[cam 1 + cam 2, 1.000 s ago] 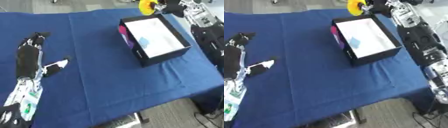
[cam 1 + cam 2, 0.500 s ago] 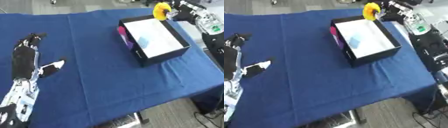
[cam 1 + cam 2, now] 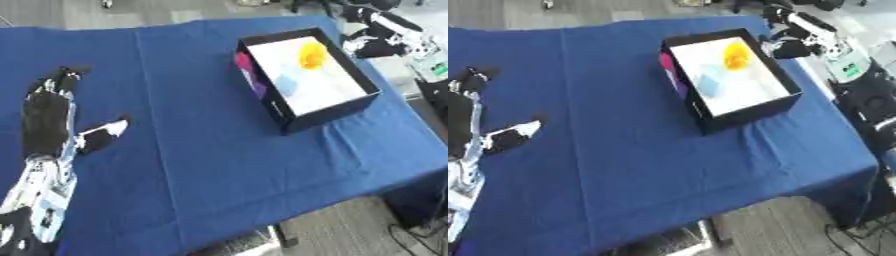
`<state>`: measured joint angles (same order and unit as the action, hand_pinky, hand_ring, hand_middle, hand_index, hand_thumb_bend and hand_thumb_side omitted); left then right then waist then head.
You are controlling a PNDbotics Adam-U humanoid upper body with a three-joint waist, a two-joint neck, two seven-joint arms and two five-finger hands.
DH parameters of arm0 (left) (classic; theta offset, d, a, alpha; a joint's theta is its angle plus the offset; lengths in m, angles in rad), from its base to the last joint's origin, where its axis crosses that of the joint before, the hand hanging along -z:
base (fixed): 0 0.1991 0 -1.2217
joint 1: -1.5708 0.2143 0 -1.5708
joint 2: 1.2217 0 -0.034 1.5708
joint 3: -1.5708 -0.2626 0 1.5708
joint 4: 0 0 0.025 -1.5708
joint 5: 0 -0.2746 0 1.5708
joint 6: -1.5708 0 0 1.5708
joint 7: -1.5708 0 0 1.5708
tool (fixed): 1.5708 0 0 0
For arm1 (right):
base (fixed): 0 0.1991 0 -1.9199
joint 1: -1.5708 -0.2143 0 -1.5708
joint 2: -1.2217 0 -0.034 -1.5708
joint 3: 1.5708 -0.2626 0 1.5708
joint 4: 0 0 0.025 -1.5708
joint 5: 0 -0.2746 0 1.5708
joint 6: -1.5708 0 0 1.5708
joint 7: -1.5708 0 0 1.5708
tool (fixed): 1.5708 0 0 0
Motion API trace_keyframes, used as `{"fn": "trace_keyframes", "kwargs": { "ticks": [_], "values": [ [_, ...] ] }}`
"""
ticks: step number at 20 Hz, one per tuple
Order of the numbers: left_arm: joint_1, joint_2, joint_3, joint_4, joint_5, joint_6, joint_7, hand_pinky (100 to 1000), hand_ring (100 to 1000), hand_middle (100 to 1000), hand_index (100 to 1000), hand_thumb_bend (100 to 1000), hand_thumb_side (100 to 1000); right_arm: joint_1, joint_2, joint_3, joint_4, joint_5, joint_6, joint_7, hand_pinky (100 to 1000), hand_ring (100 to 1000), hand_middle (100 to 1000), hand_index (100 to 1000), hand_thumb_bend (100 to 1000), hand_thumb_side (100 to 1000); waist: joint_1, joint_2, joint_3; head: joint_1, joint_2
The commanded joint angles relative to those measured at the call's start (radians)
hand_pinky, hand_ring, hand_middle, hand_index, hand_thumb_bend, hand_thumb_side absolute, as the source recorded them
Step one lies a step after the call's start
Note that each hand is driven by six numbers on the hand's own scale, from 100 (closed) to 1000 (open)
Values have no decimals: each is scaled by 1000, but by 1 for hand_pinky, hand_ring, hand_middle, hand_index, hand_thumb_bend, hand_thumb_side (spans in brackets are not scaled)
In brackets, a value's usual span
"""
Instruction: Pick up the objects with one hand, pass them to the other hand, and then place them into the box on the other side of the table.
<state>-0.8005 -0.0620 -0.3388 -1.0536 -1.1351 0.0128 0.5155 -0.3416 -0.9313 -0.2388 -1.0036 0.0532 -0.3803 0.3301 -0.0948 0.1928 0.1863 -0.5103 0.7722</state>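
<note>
— Where was the yellow rounded object [image 3: 312, 55]?

— Inside the black-walled, white-floored box [image 3: 346, 111], toward its far end, one of one. That placement looked done.

— And your hands?

— My right hand [image 3: 378, 46] hung just beyond the box's far right corner; I couldn't tell its fingers. My left hand [image 3: 52, 115] hovered, fingers spread, well left of the box above the blue cloth-covered table [image 3: 201, 150]. Nothing loose remained there.

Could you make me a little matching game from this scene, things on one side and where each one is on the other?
Things:
1. yellow object
2. left hand
3. right hand
4. black box

Places:
A. open above the blue cloth, left side
B. beside the box's far right edge
C. inside the box, on its white floor
D. on the cloth's right half

Pairs: 1-C, 2-A, 3-B, 4-D
</note>
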Motion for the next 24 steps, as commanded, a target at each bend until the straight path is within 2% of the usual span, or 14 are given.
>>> {"fn": "trace_keyframes", "kwargs": {
  "ticks": [1,3,9,12,13,15,21,24],
  "values": [
    [-12,2,5,-9,7,2,3,722,592,604,790,782,294,-7,-52,-22,-6,-2,-9,-1,816,1000,1000,1000,100,207,11,-40,-2,4,-2],
    [-13,5,7,-10,8,4,5,722,591,604,789,783,293,-10,-46,-40,-23,-43,7,-15,821,1000,1000,1000,100,237,12,-40,-2,8,-2],
    [-19,14,15,-20,18,16,6,721,591,604,789,774,300,-18,-43,-92,-160,-284,59,-56,835,1000,1000,1000,100,413,16,-42,-3,49,-2],
    [-23,21,20,-30,28,25,5,721,592,604,789,772,300,-12,-40,-108,-228,-412,79,-44,835,1000,1000,1000,100,437,19,-45,-3,75,-2],
    [-25,24,23,-37,33,29,4,722,594,605,789,760,308,-10,-38,-116,-252,-458,81,-39,823,1000,1000,1000,100,470,21,-46,-3,84,-2],
    [-29,33,29,-53,49,43,0,723,595,605,790,738,315,-2,-37,-133,-298,-531,83,-35,815,1000,1000,1000,100,470,23,-47,-3,103,-2],
    [-62,86,59,-119,131,124,-48,734,598,613,795,659,358,25,-24,-167,-418,-583,102,-75,814,1000,1000,1000,100,470,35,-51,5,156,-2],
    [-91,136,70,-145,184,185,-132,758,622,641,801,641,398,40,-17,-178,-457,-572,112,-102,815,1000,1000,1000,100,470,42,-54,12,172,-2]
  ]
}}
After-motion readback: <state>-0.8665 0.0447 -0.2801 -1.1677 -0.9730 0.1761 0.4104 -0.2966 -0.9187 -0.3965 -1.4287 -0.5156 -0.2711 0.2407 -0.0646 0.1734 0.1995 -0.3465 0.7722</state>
